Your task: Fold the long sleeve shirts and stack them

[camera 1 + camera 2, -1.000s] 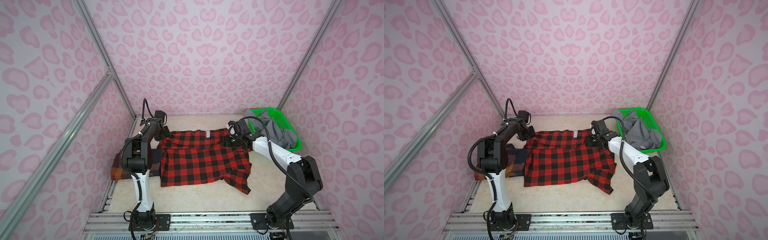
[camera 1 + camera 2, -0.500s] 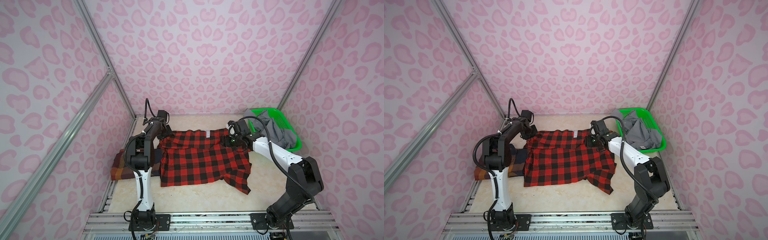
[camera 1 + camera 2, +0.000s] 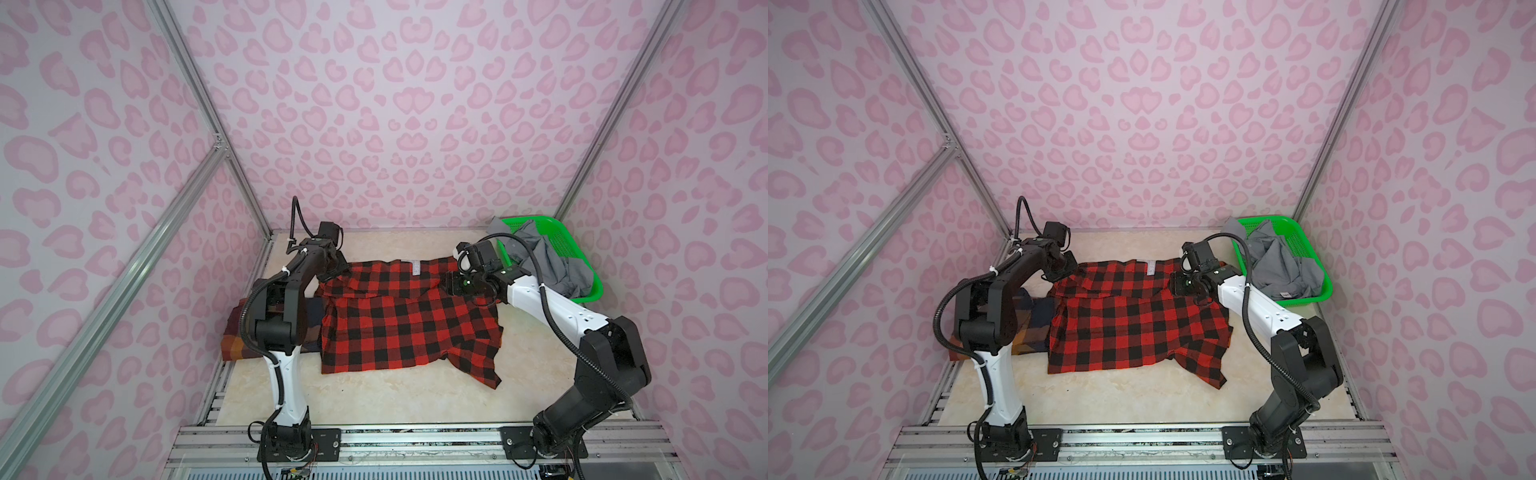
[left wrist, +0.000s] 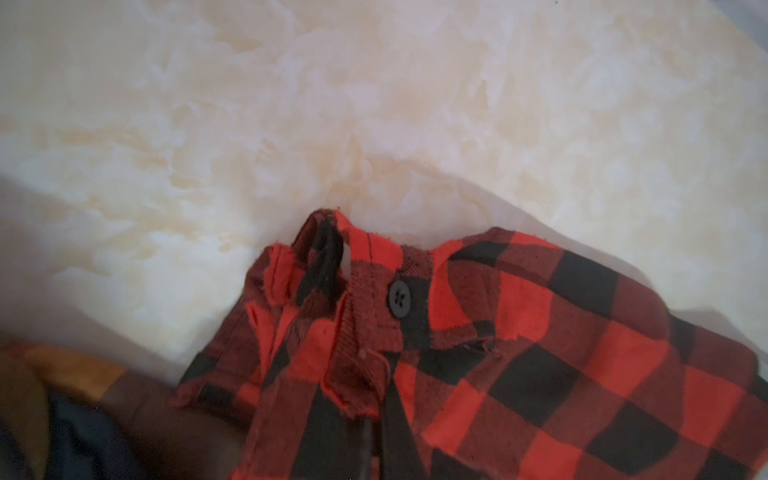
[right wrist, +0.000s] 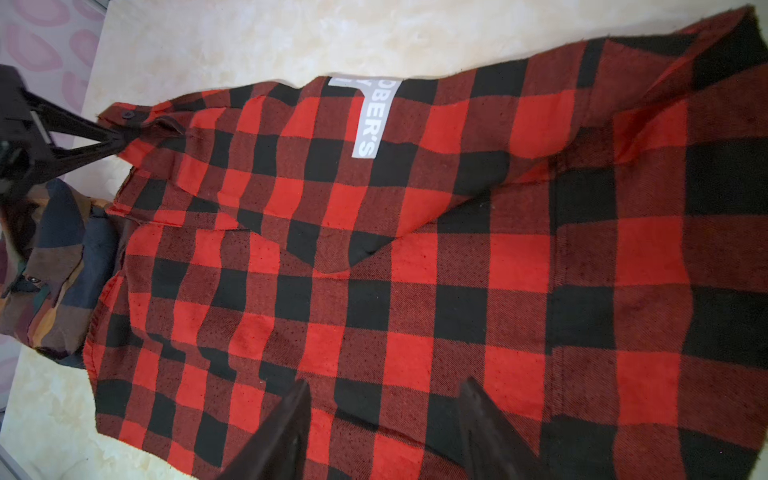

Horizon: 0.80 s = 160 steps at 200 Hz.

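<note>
Right wrist | left tool (image 5: 119,135) pinching flannel (image 5: 374,270) corner | right tool (image 5: 388,385) spread | label (image 5: 365,118) end rearward

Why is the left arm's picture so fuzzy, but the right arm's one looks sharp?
Left wrist view: soft, the table hazy, only the black button fairly crisp. Right wrist view: the red checked shirt sharp, label letters readable, its own fingers blurred.
</note>
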Tool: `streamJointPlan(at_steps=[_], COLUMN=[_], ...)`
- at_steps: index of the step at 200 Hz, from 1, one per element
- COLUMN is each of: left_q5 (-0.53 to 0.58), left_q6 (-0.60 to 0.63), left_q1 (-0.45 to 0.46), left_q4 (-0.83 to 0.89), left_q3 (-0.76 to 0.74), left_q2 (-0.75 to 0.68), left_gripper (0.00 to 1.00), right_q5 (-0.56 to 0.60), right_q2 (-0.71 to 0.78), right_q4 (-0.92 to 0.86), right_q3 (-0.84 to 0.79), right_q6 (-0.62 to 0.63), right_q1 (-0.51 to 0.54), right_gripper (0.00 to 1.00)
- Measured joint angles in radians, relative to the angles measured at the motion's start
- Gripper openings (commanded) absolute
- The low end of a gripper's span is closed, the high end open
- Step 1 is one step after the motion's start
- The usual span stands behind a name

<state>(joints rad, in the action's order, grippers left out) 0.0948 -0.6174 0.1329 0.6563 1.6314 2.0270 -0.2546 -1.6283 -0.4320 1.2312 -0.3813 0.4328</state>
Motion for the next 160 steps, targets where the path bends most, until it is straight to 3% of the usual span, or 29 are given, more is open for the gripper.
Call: streamJointPlan(at_steps=[31,86,160], left_q5=[-0.01,-0.025,-0.023], left_q6=[-0.065,-0.153,-0.214], left_q1=[0.018,0.033,0.079], left_q4=[-0.059,-0.122,-0.179], left_q3=[-0.127,-0.327,-0.517], left_q2=[-0.167,-0.328,-0.406], left_gripper=[0.04,0.04,0.04], right_q5=[0.0,0.0,0.003], right_q2=[0.0,0.0,-0.01], right_q4=[0.001,0.001,-0.001], right_q3=[-0.001,-0.009,-0.006], right_q6=[0.0,0.0,0.002], right_q1=[0.0,-0.003,-0.01], right_gripper=[0.57,0.57,0.57])
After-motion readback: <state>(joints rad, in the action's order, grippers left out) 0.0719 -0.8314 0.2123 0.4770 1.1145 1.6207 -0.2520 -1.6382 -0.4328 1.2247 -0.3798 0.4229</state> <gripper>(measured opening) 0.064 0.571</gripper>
